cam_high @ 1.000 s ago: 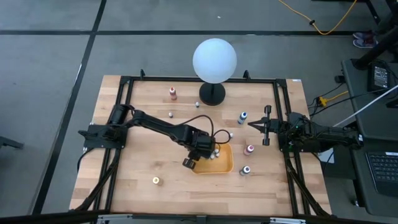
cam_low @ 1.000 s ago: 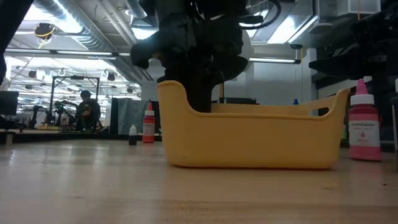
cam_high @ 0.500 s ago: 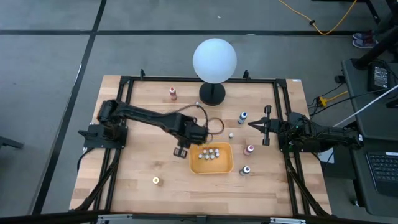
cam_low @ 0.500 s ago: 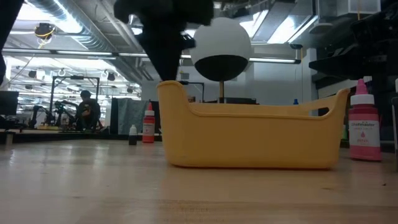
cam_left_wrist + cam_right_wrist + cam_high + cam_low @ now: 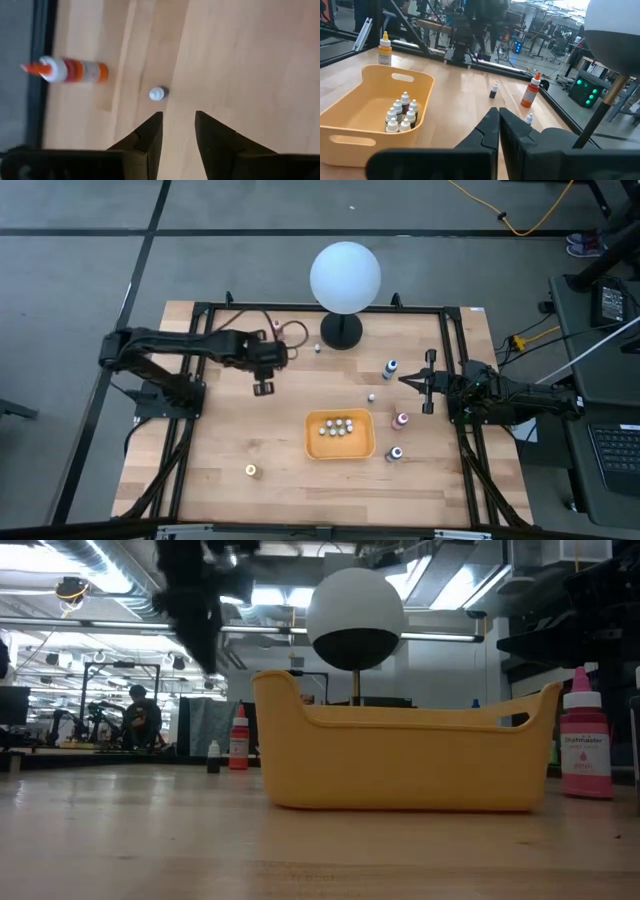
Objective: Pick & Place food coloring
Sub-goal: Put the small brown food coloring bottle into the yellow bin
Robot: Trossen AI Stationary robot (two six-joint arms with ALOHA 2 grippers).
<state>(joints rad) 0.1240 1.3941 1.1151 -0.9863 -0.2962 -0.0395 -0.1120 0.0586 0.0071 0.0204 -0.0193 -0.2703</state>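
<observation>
I've got the left hand (image 5: 263,387) up near the far-left part of the bench (image 5: 240,430), fingers (image 5: 150,131) spread partway with nothing between them. It hangs over bare wood, and I read that as lining up on the tiny white-capped bottle, just beyond it. Through the left wrist view the orange bottle (image 5: 65,70) at the back edge stands on its base, long axis straight up off the bench, its orange nozzle tip on top. The tiny white-capped one (image 5: 157,93) sits just ahead of my fingertips, upright too, cap toward the camera.

The yellow tray (image 5: 366,442) sits mid-bench as the drop spot; several small bottles (image 5: 401,114) are bunched in it, all upright, pale caps up. Outside it there's a pink bottle (image 5: 401,420) beside its right end, a blue one (image 5: 390,368) further back, another (image 5: 396,452) at its near right corner, and one (image 5: 251,470) alone at the near left.

Right hand (image 5: 429,385) is parked at the right side, fingers pressed together, empty. The lamp (image 5: 344,280) stands at the back.
</observation>
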